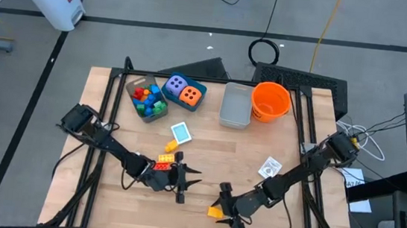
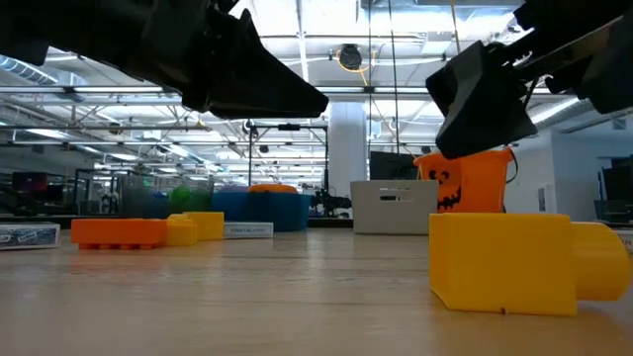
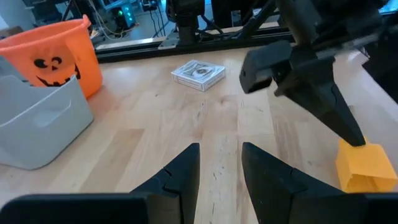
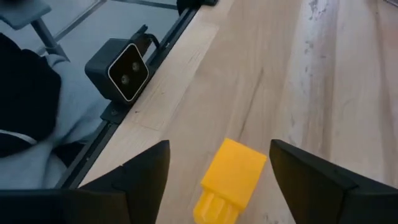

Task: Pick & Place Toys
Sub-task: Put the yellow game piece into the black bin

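A yellow brick (image 4: 232, 179) lies flat on the wooden table near its front edge; it also shows in the high view (image 1: 213, 213) and the low view (image 2: 502, 262). My right gripper (image 4: 219, 177) is open, with one finger on either side of this brick and a gap on both sides. My left gripper (image 1: 189, 185) is open and empty, just left of it above bare wood; its fingers show in the left wrist view (image 3: 219, 171). An orange brick (image 2: 118, 231) and a small yellow one (image 2: 196, 226) lie beside the left arm.
At the back stand a clear box of bricks (image 1: 145, 97), a purple and an orange die (image 1: 183, 91), a grey bin (image 1: 236, 105) and an orange bucket (image 1: 270, 101). A blue card (image 1: 181, 132) and a card pack (image 1: 270, 167) lie mid-table. A small camera (image 4: 119, 70) sits at the front edge.
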